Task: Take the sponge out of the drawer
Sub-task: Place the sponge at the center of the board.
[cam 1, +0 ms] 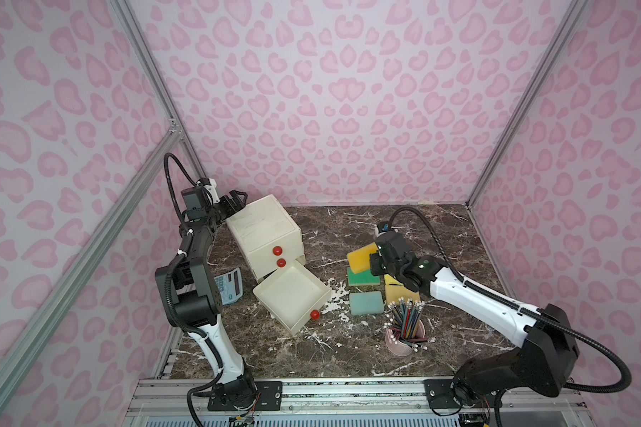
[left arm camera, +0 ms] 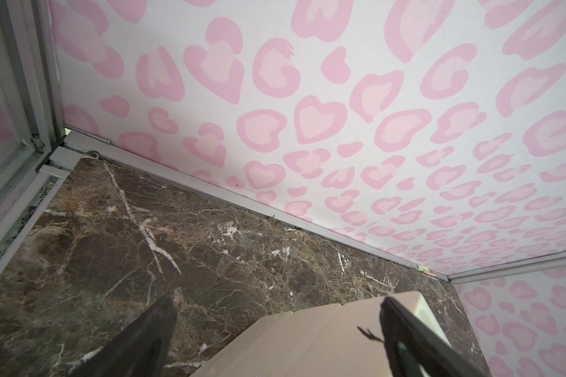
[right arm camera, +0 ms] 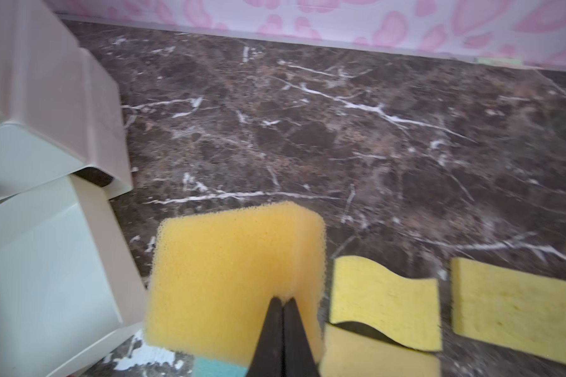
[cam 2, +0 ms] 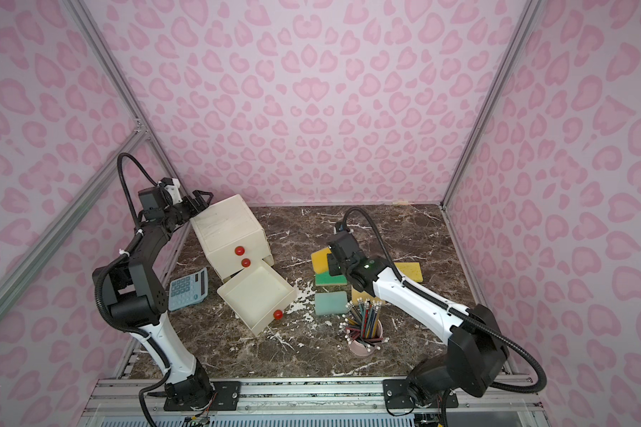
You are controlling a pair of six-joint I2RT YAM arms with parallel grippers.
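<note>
An orange-yellow sponge (cam 1: 359, 258) (cam 2: 319, 260) (right arm camera: 229, 277) hangs above the marble table, right of the cream drawer unit (cam 1: 263, 229). My right gripper (right arm camera: 283, 298) (cam 1: 375, 263) is shut on the sponge's near edge, pinching it. The bottom drawer (cam 1: 293, 295) (cam 2: 256, 297) (right arm camera: 46, 261) is pulled out at an angle with nothing inside it. At the unit's rear upper corner, my left gripper (cam 1: 237, 199) (cam 2: 202, 197) (left arm camera: 276, 300) is open, with nothing between its fingers. Whether it touches the cabinet I cannot tell.
Below the held sponge lie a green-and-yellow sponge (cam 1: 363, 278), a teal sponge (cam 1: 365, 303) and flat yellow sponges (right arm camera: 386, 293) (cam 2: 409, 271). A pink cup of pencils (cam 1: 404, 334) stands in front of them. A blue calculator (cam 1: 229, 286) lies left of the drawer.
</note>
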